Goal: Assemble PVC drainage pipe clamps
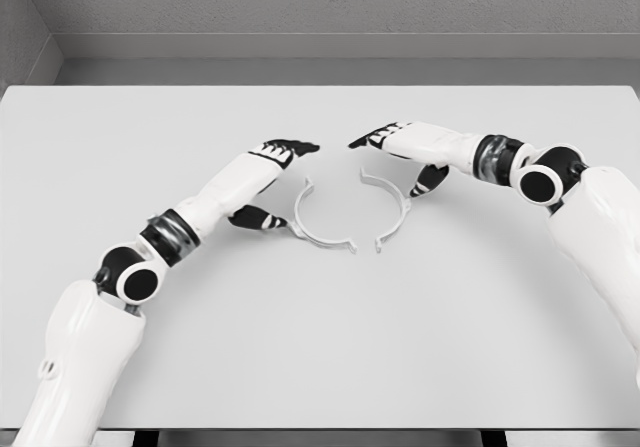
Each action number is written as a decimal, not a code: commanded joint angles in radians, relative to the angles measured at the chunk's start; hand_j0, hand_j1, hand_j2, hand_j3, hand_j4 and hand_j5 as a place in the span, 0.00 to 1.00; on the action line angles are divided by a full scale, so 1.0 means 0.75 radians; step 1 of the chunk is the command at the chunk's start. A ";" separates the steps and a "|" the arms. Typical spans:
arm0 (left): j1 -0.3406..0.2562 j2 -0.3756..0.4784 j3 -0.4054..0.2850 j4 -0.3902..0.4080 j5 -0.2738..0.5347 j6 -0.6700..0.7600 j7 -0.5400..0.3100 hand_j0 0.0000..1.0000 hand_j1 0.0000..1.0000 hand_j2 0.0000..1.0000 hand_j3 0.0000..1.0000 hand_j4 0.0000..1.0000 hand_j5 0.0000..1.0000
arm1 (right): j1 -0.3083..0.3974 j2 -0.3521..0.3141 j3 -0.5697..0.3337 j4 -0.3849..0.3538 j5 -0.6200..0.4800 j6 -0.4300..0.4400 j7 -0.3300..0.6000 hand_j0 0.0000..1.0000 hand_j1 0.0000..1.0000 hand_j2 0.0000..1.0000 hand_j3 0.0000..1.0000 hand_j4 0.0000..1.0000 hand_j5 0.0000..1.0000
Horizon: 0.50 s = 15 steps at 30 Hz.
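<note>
Two white half-ring clamp pieces lie flat on the desk (320,347) near its middle. The left clamp half (318,222) bows leftward, the right clamp half (390,204) bows rightward, their hollows facing each other, ends apart. The left hand (272,182) and right hand (400,152) flank them, fingers spread, holding nothing.

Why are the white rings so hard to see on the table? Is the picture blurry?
Head view: not blurry, the edges look sharp. The two clamp halves are white on a pale grey table, so little contrast. Head view: light is soft and even, no glare; only faint shadows under the left robot hand and right robot hand.
</note>
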 commanded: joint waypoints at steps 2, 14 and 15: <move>0.000 0.003 0.025 0.029 0.008 0.044 0.001 1.00 1.00 1.00 1.00 1.00 1.00 | 0.000 -0.012 -0.004 0.004 -0.003 0.003 -0.005 1.00 1.00 1.00 1.00 1.00 1.00; -0.016 -0.032 -0.049 0.070 0.002 0.044 0.001 1.00 1.00 1.00 1.00 1.00 1.00 | -0.012 -0.194 -0.006 -0.017 -0.011 -0.004 -0.013 1.00 1.00 1.00 1.00 1.00 1.00; -0.027 -0.032 -0.061 0.074 0.002 0.044 0.001 1.00 1.00 1.00 1.00 1.00 1.00 | -0.014 -0.194 -0.006 -0.017 -0.011 -0.006 -0.013 1.00 1.00 1.00 1.00 1.00 1.00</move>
